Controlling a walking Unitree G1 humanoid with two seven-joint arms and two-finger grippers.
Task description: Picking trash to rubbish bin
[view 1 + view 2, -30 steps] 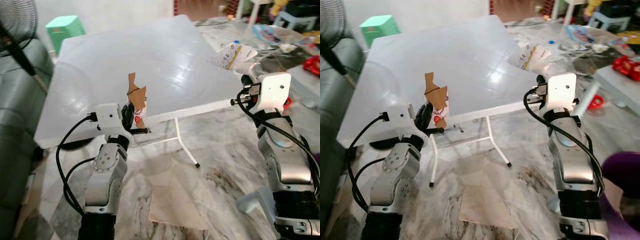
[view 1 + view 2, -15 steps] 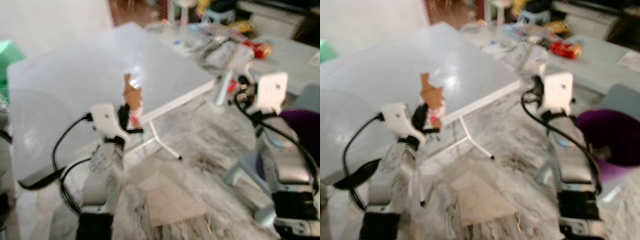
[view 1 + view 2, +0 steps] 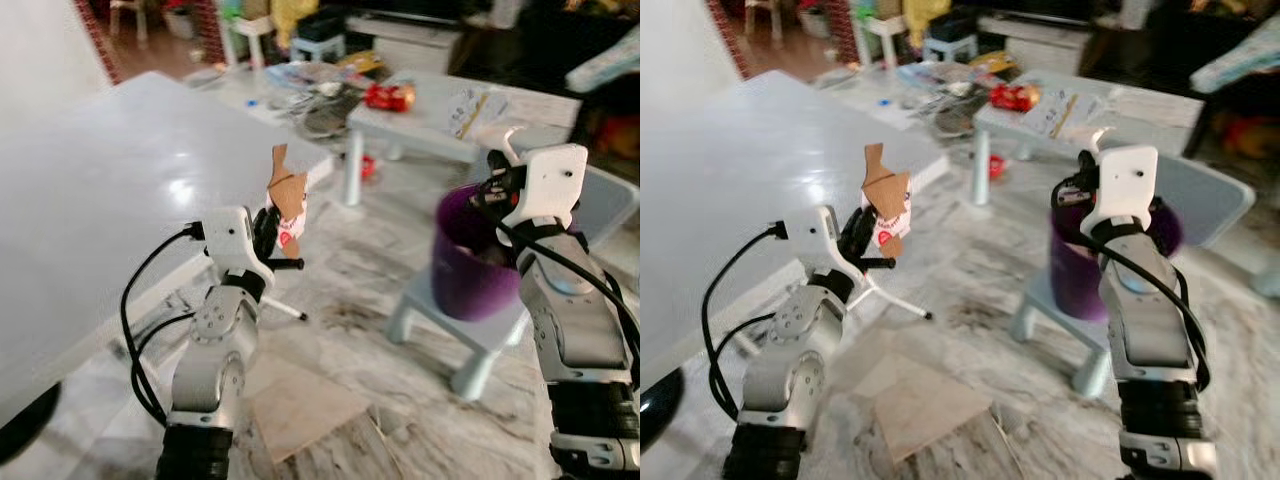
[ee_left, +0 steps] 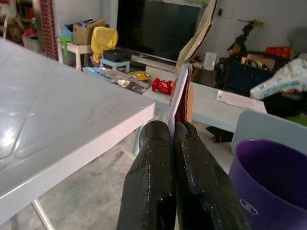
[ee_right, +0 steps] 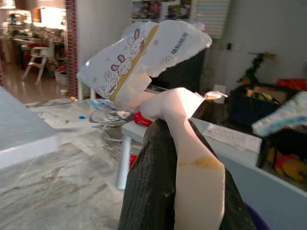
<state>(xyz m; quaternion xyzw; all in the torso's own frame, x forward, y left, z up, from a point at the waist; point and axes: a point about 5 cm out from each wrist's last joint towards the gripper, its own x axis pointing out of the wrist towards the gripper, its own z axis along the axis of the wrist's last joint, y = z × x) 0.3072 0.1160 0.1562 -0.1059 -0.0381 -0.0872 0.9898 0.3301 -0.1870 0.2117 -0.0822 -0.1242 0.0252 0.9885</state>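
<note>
Carry step: both grippers loaded, drop not yet done. Left gripper [image 3: 282, 232] is clamped on a torn brown wrapper [image 3: 287, 196], held up off the white table [image 3: 90, 200] edge. Right gripper [image 5: 184, 143] pinches a white printed packet [image 5: 144, 50], just beside the purple bin [image 3: 470, 265] on a grey stool [image 3: 480, 335]. Next: likely 2 releases over the bin mouth, right first.

Brown-red torn carton [image 3: 285, 205]; purple bin [image 3: 470, 265]; white wrapper [image 5: 144, 52] (rabbit print).
</note>
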